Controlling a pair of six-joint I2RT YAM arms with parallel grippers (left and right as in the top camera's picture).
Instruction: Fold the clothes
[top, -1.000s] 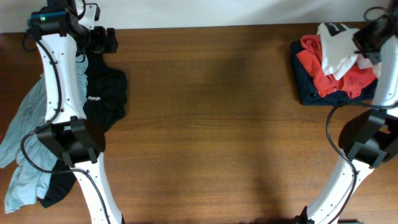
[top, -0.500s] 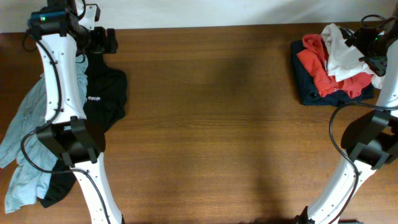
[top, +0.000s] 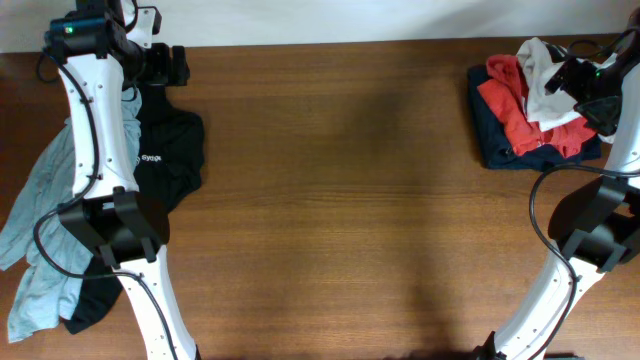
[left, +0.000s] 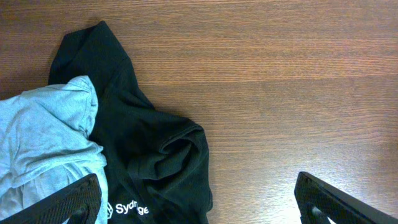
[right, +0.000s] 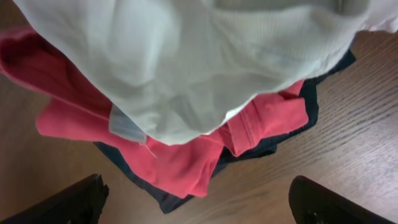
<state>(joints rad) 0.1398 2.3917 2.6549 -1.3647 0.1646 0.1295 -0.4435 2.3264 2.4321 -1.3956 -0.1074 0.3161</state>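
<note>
Held right gripper (right: 198, 199) wide open and empty just above crumpled white cloth T-shirt (right: 186, 68), heaped beneath on rumpled red garment (right: 180, 165), likely poised to seize an edge. Held left gripper (left: 199, 202) equally open, empty, over creased black logo shirt (left: 149, 143).

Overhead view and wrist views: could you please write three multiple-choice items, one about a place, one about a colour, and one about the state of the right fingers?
1. Where on the table does the black shirt lie?
A. in the middle
B. at the left side, touching the grey-blue shirt
C. at the right side

2. What colour is the garment directly under the white garment?
A. yellow
B. red
C. green

3. How do the fingers of the right gripper stand?
A. shut on cloth
B. shut on nothing
C. open, wide apart

Answers:
1 B, the overhead view shows both shirts together there.
2 B, the red garment shows beneath the white one.
3 C, the fingers sit at the picture's lower corners with nothing gripped.
</note>
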